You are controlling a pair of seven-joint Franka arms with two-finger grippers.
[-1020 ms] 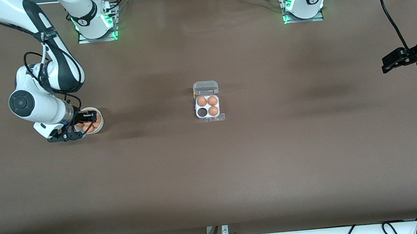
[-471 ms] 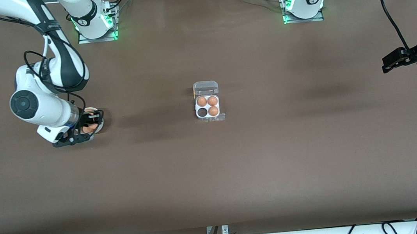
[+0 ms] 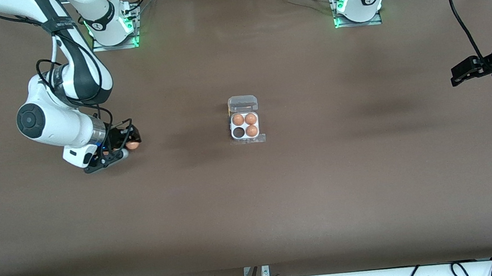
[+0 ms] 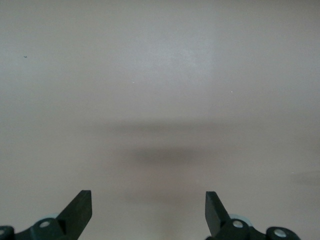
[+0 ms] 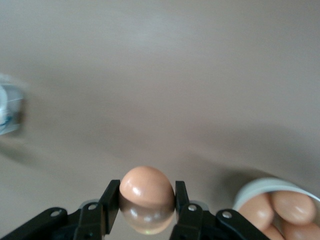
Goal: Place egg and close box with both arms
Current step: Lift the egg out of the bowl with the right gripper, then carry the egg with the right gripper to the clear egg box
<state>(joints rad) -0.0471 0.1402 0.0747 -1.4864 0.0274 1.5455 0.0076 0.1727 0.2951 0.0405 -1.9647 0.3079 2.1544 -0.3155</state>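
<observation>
My right gripper is shut on an orange-brown egg and holds it above the table, beside the white bowl. In the right wrist view the egg sits between the two black fingers. The clear box stands at the middle of the table with its lid open. It holds three eggs, and the cell nearest the front camera on the right arm's side is empty. The box shows blurred in the right wrist view. My left gripper is open and empty and waits at the left arm's end of the table.
The white bowl with several more eggs stands just beside the right gripper, mostly hidden under it in the front view. The left wrist view shows only bare brown table under the open gripper.
My right gripper has risen out of the bowl with an egg in it and moved toward the box. The left arm has not moved.
</observation>
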